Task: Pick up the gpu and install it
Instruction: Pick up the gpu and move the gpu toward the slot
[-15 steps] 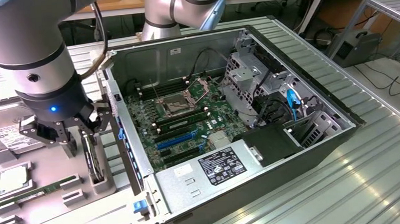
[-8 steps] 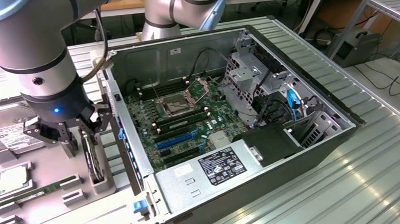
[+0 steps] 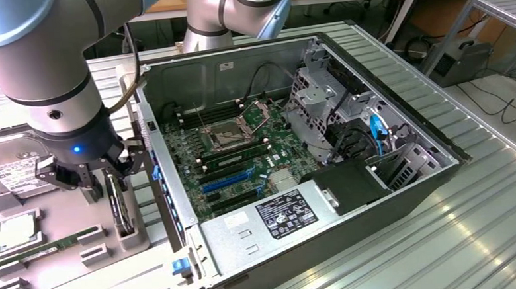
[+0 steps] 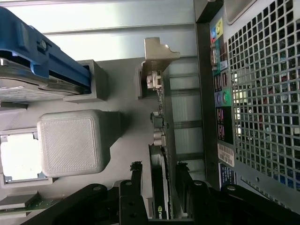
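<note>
My black gripper point(image 4: 158, 168) stands partly open astride the thin green, silver-bracketed gpu point(image 4: 160, 157) (nothing gripped yet); lifting and installing remain.

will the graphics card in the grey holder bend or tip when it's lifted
Probably stiff: the graphics card is a board with a metal bracket at one end. Likely tippy, since it stands on its thin edge in the grey holder. Its exposed parts look fragile where the open gripper straddles it.
</note>
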Tool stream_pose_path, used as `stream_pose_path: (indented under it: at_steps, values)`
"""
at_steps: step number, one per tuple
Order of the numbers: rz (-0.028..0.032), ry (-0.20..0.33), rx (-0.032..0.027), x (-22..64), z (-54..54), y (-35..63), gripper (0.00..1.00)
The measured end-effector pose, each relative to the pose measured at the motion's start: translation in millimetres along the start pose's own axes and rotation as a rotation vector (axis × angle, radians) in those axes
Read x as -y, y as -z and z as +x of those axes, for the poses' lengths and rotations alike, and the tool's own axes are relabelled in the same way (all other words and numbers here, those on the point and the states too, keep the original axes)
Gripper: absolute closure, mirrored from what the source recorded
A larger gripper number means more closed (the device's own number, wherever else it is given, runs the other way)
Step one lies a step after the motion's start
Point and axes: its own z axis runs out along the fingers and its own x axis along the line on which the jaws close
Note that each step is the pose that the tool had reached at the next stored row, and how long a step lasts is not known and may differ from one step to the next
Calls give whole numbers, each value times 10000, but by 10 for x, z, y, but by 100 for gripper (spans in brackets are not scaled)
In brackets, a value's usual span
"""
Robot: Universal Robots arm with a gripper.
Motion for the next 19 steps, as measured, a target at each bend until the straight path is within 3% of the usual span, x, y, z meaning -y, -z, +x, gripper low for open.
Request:
stream_pose_path:
  at_steps: [19]
  values:
    - [-2, 94, -3, 23, 3, -37, 58]
